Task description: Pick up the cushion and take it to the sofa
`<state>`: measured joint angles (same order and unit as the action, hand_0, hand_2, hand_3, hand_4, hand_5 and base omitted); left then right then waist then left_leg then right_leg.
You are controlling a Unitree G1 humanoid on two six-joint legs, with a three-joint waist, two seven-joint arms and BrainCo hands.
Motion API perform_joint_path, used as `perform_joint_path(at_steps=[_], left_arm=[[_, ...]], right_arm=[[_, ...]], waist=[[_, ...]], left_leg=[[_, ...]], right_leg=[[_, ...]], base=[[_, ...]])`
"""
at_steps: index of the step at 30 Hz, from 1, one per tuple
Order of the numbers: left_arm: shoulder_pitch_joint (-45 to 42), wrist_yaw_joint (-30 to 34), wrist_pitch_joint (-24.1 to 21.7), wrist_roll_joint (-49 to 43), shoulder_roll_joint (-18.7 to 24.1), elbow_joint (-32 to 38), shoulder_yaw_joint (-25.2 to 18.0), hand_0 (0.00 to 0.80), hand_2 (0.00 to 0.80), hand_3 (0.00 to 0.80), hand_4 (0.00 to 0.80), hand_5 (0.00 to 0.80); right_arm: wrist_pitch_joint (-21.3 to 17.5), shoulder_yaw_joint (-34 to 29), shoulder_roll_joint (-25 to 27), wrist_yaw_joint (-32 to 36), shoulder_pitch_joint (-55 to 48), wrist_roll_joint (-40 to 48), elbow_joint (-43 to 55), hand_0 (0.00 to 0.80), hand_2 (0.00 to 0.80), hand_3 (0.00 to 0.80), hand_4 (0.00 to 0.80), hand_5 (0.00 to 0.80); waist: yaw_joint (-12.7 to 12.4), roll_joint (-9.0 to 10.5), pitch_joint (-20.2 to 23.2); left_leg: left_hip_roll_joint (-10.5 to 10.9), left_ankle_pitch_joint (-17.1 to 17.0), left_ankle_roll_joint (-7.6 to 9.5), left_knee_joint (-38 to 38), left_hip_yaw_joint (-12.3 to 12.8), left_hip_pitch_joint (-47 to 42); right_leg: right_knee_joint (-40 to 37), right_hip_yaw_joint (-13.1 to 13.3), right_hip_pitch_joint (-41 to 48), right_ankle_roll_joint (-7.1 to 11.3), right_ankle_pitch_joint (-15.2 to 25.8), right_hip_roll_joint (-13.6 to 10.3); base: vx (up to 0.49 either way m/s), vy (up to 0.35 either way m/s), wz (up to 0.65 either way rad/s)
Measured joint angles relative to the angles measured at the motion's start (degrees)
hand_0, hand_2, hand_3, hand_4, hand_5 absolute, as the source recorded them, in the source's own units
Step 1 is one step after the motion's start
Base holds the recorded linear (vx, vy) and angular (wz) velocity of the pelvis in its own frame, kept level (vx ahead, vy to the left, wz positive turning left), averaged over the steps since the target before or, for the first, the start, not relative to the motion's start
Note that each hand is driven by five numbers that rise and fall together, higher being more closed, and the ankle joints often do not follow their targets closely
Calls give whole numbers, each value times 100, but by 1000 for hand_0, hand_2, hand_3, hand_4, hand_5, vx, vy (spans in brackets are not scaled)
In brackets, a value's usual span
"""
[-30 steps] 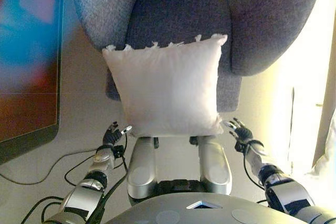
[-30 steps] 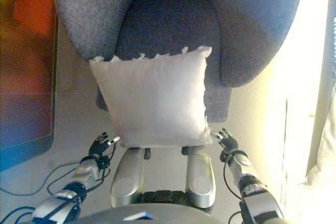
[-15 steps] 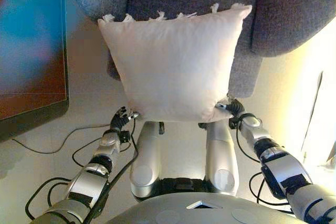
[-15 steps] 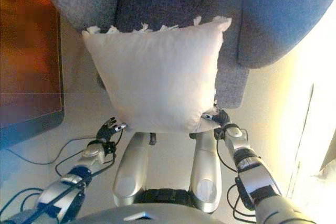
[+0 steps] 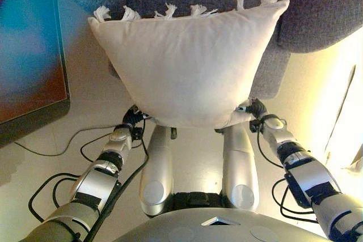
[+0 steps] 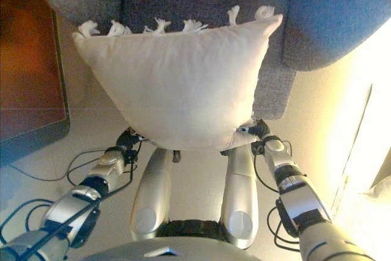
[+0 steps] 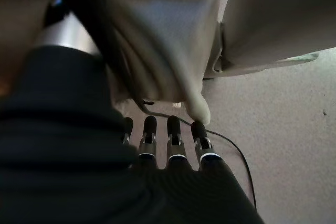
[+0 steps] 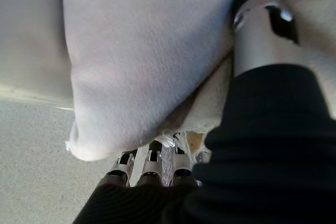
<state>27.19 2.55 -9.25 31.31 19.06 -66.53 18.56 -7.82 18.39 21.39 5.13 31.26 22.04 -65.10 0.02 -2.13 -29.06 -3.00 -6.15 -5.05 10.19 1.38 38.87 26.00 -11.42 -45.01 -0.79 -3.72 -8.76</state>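
Both arms, the left arm point(image 5: 96, 185) and the right arm point(image 5: 303, 177), were silver-grey shells broken by black bands at the joints. The left hand point(image 5: 131, 118) and the right hand point(image 5: 253, 109) wore dark ribbed covers over back and wrist. Their silver fingers point(image 7: 149, 132) ended in dark tips, and the right hand's thumb point(image 8: 260, 35) was silver too.

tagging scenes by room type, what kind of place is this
Probably a living room: a grey upholstered armchair, a white tasselled cushion in front of it, and a dark-framed glossy screen over a pale floor.
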Motion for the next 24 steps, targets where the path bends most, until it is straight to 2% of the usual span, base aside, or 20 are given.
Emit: perform_joint_path(at_steps=[1, 2, 13, 17, 24], left_arm=[[10, 121, -1, 100, 22, -2, 0, 800, 800, 800, 800, 800], [14, 257, -4, 180, 22, -1, 0, 800, 800, 800, 800, 800], [2, 648, -7, 405, 13, 16, 59, 800, 800, 800, 800, 800], [-59, 721, -13, 591, 17, 50, 42, 800, 800, 800, 800, 800], [-555, 929, -6, 671, 23, 360, -90, 800, 800, 800, 800, 800]], right_arm=[[7, 31, -2, 35, 19, 0, 0, 198, 198, 198, 198, 198], [6, 47, -12, 85, 20, 0, 4, 800, 800, 800, 800, 800], [-38, 55, -183, 265, 4, 15, 128, 800, 800, 800, 800, 800], [-58, 52, -233, 274, -72, 73, 248, 800, 800, 800, 800, 800], [-88, -102, -223, 572, -776, 401, 755, 800, 800, 800, 800, 800]], waist=[[53, 11, -6], [52, 12, -7], [62, 75, -40], [59, 94, -50], [50, 143, -57]], left_leg=[[-1, 0, 0, 3, 0, 5], [0, 0, 0, 3, 0, 6], [-47, -2, 0, 34, 5, -73], [-52, -3, 4, 6, 13, -269], [-53, -4, 13, -216, 34, -1010]], right_leg=[[-3, 0, -2, 3, 2, 1], [-6, 0, -2, 6, 4, 1], [-90, 0, 111, -15, 74, 55], [-209, -9, 345, 34, 107, 69], [-503, -40, 1121, 91, 142, 91]], base=[[0, 0, 0], [0, 0, 0], [0, -1, 0], [0, 0, 0], [27, -9, -1]])
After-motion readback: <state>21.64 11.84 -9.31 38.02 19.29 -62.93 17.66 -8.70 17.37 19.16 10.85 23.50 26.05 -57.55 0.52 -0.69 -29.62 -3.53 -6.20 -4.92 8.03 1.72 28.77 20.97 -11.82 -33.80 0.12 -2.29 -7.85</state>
